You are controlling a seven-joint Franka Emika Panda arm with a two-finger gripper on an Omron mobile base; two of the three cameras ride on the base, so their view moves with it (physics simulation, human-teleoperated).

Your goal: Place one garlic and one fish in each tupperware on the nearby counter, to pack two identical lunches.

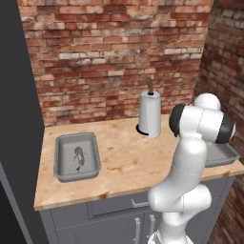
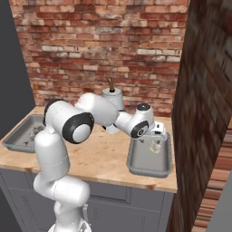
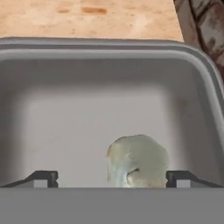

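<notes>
Judging by the spread-wide gripper, the garlic was just dropped on the floor of the right tub, while the left tub held a fish, so another fish was probably needed next.

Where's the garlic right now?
The garlic lies on the floor of the right-hand tupperware, near the brick side wall. In the hand view it sits between the open gripper fingertips, closer to the right one.

Wood-grain counter — matt grey tupperware.
</notes>
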